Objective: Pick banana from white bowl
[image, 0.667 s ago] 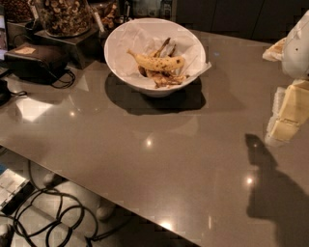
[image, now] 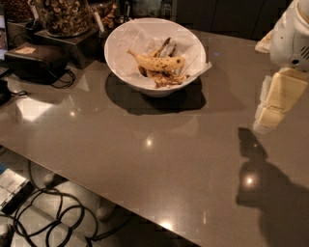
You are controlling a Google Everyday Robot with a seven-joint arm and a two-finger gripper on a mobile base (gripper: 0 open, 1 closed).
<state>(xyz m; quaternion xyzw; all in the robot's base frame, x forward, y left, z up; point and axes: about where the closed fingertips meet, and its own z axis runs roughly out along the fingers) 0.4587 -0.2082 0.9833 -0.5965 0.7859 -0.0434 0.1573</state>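
Observation:
The banana (image: 159, 62), yellow with brown speckles, lies on crinkled white paper inside the white bowl (image: 120, 58) at the back of the grey table. Its stem points left. Dark brown peel scraps (image: 166, 79) lie beside and under it. My gripper (image: 266, 124) hangs at the right edge of the view, pale yellow under the white arm, above the table. It is well to the right of the bowl and apart from it, and it holds nothing that I can see.
A glass jar of brown nuts (image: 63, 14) stands on a dark stand at the back left. A black box (image: 36, 60) with a cable sits left of the bowl. The table's front edge runs diagonally, with cables on the floor (image: 53, 217) below.
My gripper has shifted slightly to the left, toward the bowl. The banana and the bowl have not moved.

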